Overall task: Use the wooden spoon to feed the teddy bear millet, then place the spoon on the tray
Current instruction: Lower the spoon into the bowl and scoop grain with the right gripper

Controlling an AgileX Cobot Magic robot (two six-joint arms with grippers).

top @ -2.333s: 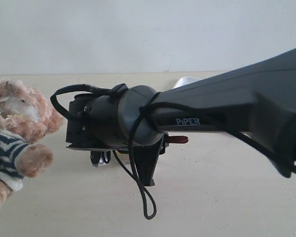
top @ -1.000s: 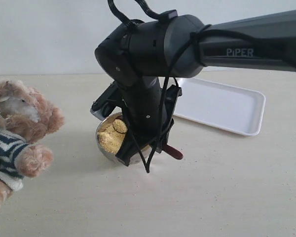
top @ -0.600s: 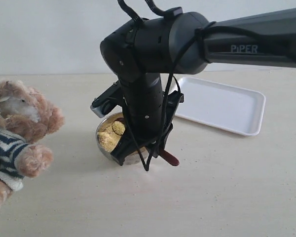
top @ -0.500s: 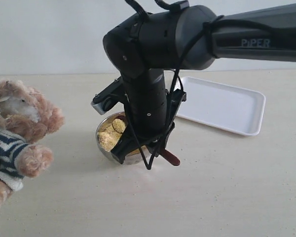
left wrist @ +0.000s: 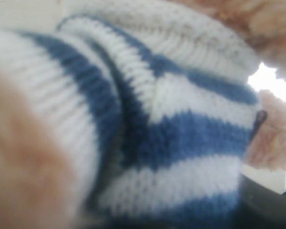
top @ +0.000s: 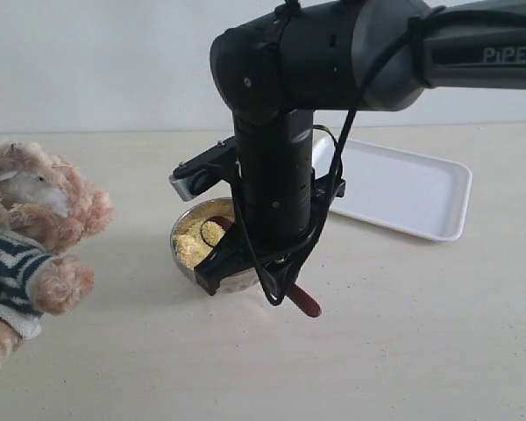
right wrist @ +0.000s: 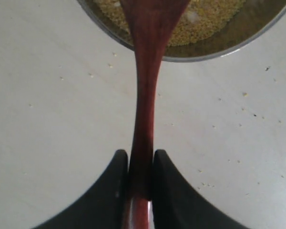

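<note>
1. My right pincer (right wrist: 140,161) is nearly closed, both fingers clamped on the spoon's (right wrist: 145,86) thin handle.
2. The spoon's long axis runs 10 to 4 o'clock in the exterior view. Its scoop end is over the millet (top: 189,247), and the handle tip pokes past the bowl's (top: 179,254) rim over bare table.
3. There is open table from 4 to 7 o'clock of the bowl, and a clear strip at 9 o'clock before the bear (top: 37,224).
4. The tray (top: 403,189) lies at 2 o'clock, apart from the bowl.
5. My arm hides much of the bowl and one tray corner. The frame edge cuts the bear.
6. The bear's striped shirt (left wrist: 181,143) fills the blurred left wrist view. The left pincer is hidden, so I cannot tell its opening.
</note>
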